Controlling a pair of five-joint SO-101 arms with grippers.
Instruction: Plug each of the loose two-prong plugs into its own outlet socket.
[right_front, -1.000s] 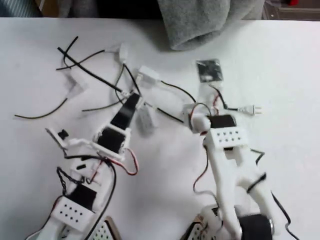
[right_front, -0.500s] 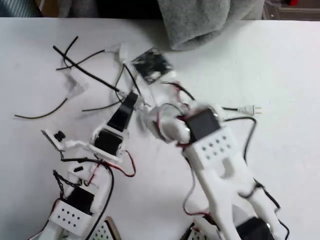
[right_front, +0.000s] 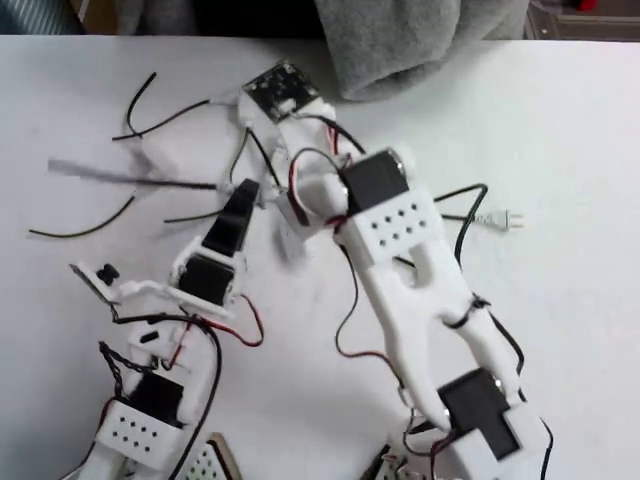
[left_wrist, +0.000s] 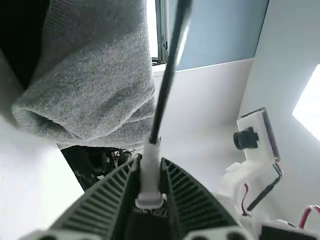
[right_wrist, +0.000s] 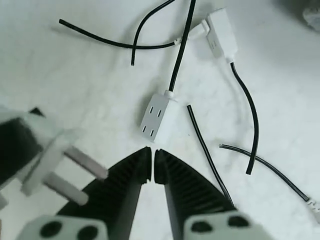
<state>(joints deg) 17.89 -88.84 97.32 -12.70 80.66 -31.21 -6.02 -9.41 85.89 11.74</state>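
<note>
My left gripper (left_wrist: 149, 181) is shut on a white two-prong plug (left_wrist: 150, 162), and its black cord (left_wrist: 167, 75) rises away from the fingers. In the high view this gripper (right_front: 238, 205) sits mid-table with the cord (right_front: 130, 178) trailing left. The right wrist view shows that plug's two prongs (right_wrist: 75, 175) beside my right gripper (right_wrist: 152, 162), which is shut on nothing well above a white outlet socket (right_wrist: 157, 112). A second white socket (right_wrist: 220, 32) lies farther off. Another loose plug (right_front: 500, 220) lies right of the right arm (right_front: 395, 225).
A grey cloth (right_front: 400, 50) hangs over the table's far edge. Several loose black cords (right_front: 150, 120) sprawl over the far-left part of the table. The right arm's own wires (right_front: 350, 310) loop beside it.
The right arm has swung left and forward from the table's middle to above the sockets. The left gripper's cord has swept round to point left, and the left arm has shifted slightly.
</note>
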